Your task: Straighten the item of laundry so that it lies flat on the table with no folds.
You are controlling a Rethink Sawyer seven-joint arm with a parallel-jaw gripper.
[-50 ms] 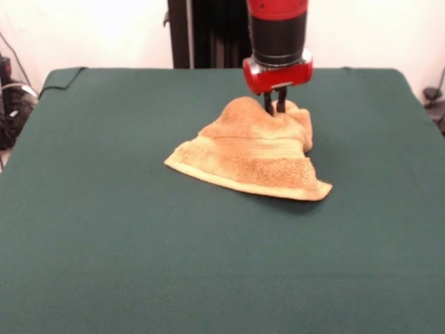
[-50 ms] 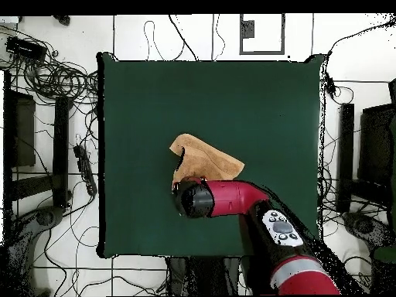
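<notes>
**Op:** Near the middle of the table (image 1: pixel 104 243), that's where I've got the towel (image 1: pixel 254 156). It's bunched into a mound, not flat. From overhead it's just off centre, toward the robot's side.

**Eng:** Gripper?

**Op:** Gripper (image 1: pixel 276 110) is straight down into the high part of the heap, at the towel's far edge. Fingers sit close together with cloth pushed up around the tips. Looks like it's pinching a fold of towel. That's my read; the tips are sunk in the pile.

**Eng:** Progress?

**Op:** Early, I'd say. The hem band along the towel's near edge lies roughly straight on the cloth. Everything behind it is humped and doubled over. Can't see the tag.

**Eng:** Left to do?

**Op:** Most of it. The folded part has to be pulled out away from that near hem, then any leftover creases.
</notes>
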